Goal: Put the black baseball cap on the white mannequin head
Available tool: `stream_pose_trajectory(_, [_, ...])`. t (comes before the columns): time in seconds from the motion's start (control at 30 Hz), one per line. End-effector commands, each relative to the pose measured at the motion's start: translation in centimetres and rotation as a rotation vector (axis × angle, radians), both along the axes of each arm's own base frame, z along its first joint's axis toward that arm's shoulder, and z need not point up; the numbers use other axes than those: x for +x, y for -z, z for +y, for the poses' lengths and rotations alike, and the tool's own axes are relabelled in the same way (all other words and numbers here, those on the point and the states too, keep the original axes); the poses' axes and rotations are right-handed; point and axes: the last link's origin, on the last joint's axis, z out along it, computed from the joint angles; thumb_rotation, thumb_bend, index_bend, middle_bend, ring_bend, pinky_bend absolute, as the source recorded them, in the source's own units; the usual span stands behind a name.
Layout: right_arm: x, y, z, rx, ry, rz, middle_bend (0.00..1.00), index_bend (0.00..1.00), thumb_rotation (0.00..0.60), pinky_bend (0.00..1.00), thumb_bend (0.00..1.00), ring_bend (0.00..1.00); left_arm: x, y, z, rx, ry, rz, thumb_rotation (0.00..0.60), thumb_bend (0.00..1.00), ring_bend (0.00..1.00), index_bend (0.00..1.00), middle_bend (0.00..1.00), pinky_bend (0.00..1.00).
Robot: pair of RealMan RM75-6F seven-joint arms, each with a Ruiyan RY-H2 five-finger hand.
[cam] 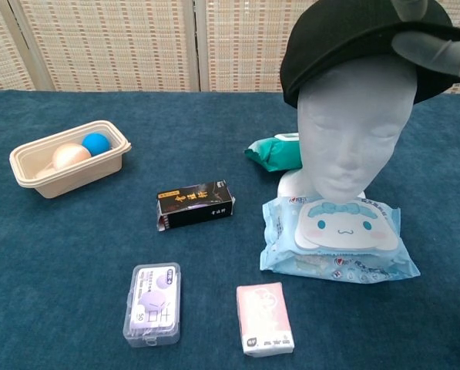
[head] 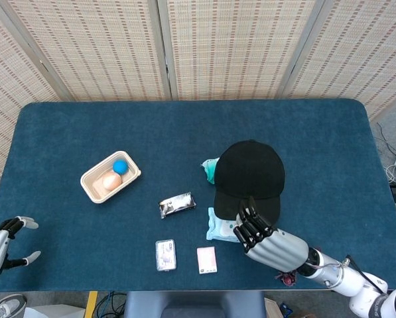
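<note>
The black baseball cap (cam: 345,38) sits on the white mannequin head (cam: 349,127), its brim facing the near edge. From above, the cap (head: 249,173) hides the head entirely. My right hand (head: 272,244) reaches in from the near right and grips the cap's brim; in the chest view its fingers (cam: 434,50) lie over the cap's right side. My left hand (head: 2,244) hangs off the near left corner, fingers apart and holding nothing.
A beige tray (cam: 29,173) with a blue ball and a peach egg stands at the left. A black box (cam: 195,204), clear case (cam: 154,303), pink tissue pack (cam: 265,317), wipes pack (cam: 337,239) and green pouch (cam: 276,152) lie around the head.
</note>
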Motion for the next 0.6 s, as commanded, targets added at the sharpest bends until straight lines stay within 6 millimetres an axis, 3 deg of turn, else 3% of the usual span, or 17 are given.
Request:
stream_pose_trajectory(0.03, [-0.2,0.2,0.3,0.006,0.000,0.011,0.57,0.66,0.600,0.31,0.57,0.32,0.1,0.0,-0.1,-0.002,0.002,0.000,0.600,0.12,0.26,0.38,0.29,0.41])
stream_pose_trajectory(0.6, [-2.3,1.8,1.3,0.061,0.060,0.039,0.57,0.66,0.600,0.31,0.57,0.32,0.1,0.1,-0.1,-0.006,-0.001,0.003,0.600,0.12,0.26,0.38,0.29,0.41])
